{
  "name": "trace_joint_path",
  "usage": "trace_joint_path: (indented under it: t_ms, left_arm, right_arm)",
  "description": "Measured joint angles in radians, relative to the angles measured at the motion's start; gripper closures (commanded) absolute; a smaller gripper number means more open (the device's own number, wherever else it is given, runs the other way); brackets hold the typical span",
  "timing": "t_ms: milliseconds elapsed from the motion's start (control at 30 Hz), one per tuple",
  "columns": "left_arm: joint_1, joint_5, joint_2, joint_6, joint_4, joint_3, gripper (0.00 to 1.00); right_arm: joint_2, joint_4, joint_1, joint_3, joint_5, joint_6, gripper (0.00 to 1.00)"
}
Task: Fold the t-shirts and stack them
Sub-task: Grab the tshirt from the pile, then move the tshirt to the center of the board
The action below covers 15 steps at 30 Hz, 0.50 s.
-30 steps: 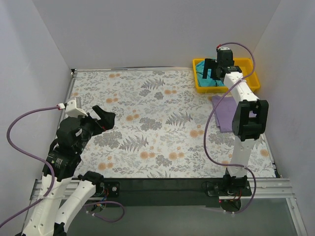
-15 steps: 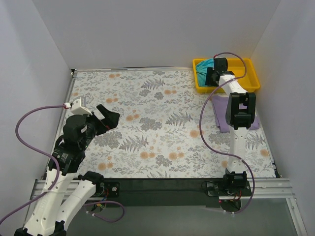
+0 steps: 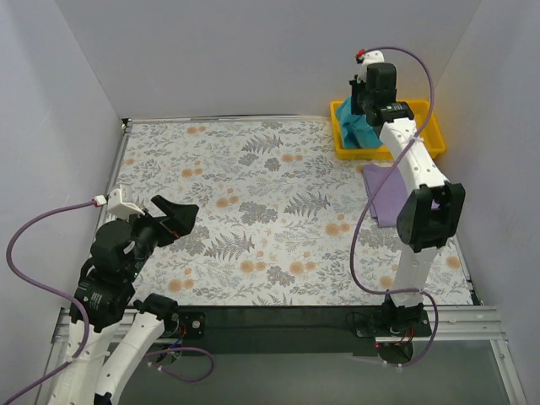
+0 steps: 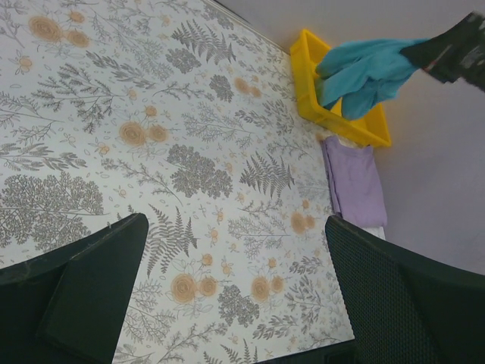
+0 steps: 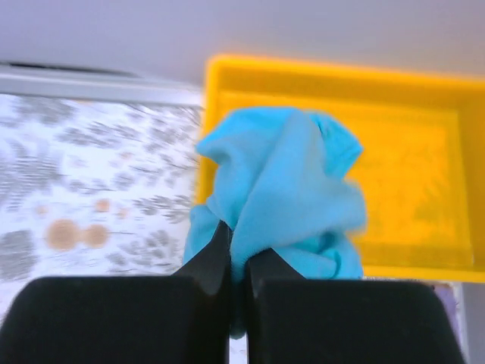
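Observation:
The teal t-shirt [image 3: 358, 126] hangs bunched from my right gripper [image 3: 364, 94], lifted above the yellow tray [image 3: 426, 145] at the back right. In the right wrist view the jaws are shut on a fold of the teal t-shirt [image 5: 284, 189], right gripper [image 5: 236, 262]. The lavender t-shirt [image 3: 386, 194] lies folded flat on the table just in front of the tray; it also shows in the left wrist view as the lavender t-shirt [image 4: 355, 186]. My left gripper [image 3: 173, 215] hovers open over the table's near left, holding nothing; the left gripper [image 4: 235, 296] frames tablecloth, the tray and both t-shirts.
A floral cloth [image 3: 253, 211] covers the table. White walls close in on the left, back and right. The right arm [image 3: 426, 211] reaches over the lavender t-shirt. A purple cable [image 3: 42, 253] loops beside the left arm.
My right gripper went down into the tray, shut on the teal t-shirt and rose with it. The left arm drew back slightly toward the near left, still open.

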<state>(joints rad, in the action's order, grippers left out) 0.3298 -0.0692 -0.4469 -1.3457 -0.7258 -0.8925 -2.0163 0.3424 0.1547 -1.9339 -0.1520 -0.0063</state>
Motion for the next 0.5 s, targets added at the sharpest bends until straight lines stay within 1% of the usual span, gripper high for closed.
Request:
trace_joint_path:
  t_ms: [67, 167, 300, 367, 467, 500]
  left_arm:
    - [0.000, 0.003, 0.010, -0.006, -0.015, 0.000, 0.03]
    - [0.000, 0.014, 0.018, -0.012, -0.035, -0.002, 0.03]
    - [0.000, 0.033, 0.019, -0.012, -0.061, -0.022, 0.03]
    - [0.000, 0.039, 0.019, -0.012, -0.072, -0.033, 0.03]
    - [0.000, 0.048, 0.021, -0.011, -0.084, -0.039, 0.03]
    - [0.000, 0.054, 0.021, -0.011, -0.088, -0.039, 0.03]
  right_arm:
    - [0.099, -0.002, 0.063, 0.002, -0.003, -0.021, 0.99]
    - [0.265, -0.013, 0.208, 0.008, -0.007, -0.043, 0.99]
    - [0.431, -0.023, 0.383, 0.044, 0.034, -0.028, 0.99]
    - [0.494, -0.031, 0.432, 0.071, 0.064, -0.003, 0.99]
    - [0.576, -0.066, 0.462, 0.179, 0.109, 0.039, 0.99]
    - [0.613, -0.100, 0.464, 0.262, 0.110, 0.060, 0.92]
